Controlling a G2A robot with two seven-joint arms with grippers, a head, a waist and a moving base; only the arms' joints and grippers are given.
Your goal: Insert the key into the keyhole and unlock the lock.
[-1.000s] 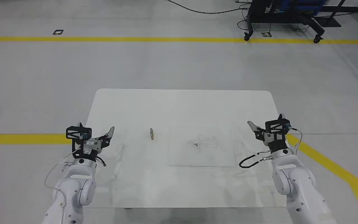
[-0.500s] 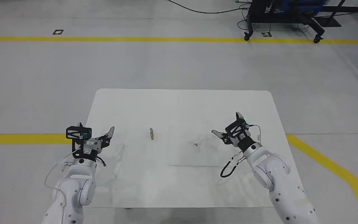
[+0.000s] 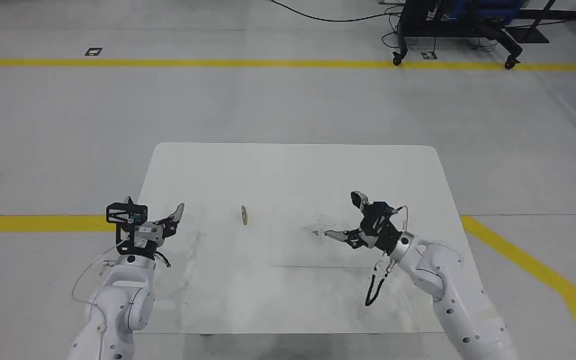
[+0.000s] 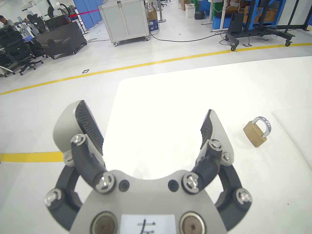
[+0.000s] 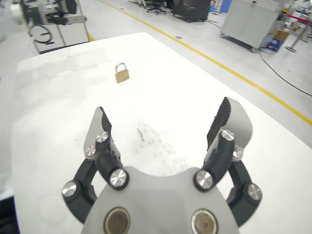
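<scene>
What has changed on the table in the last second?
The right gripper swung in from the right edge of the table toward the middle, jaws open, and now sits close to the key without holding it. The left gripper, the padlock and the key stayed put.

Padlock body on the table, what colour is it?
Brass-gold padlock body, clearest in the left wrist view.

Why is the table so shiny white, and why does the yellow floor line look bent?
Left wrist view: bright light glares off the table ahead of the left gripper, though the padlock beside it shows plainly. Same view: the wide lens slightly bows the yellow floor line. Top view: that line runs straight.
</scene>
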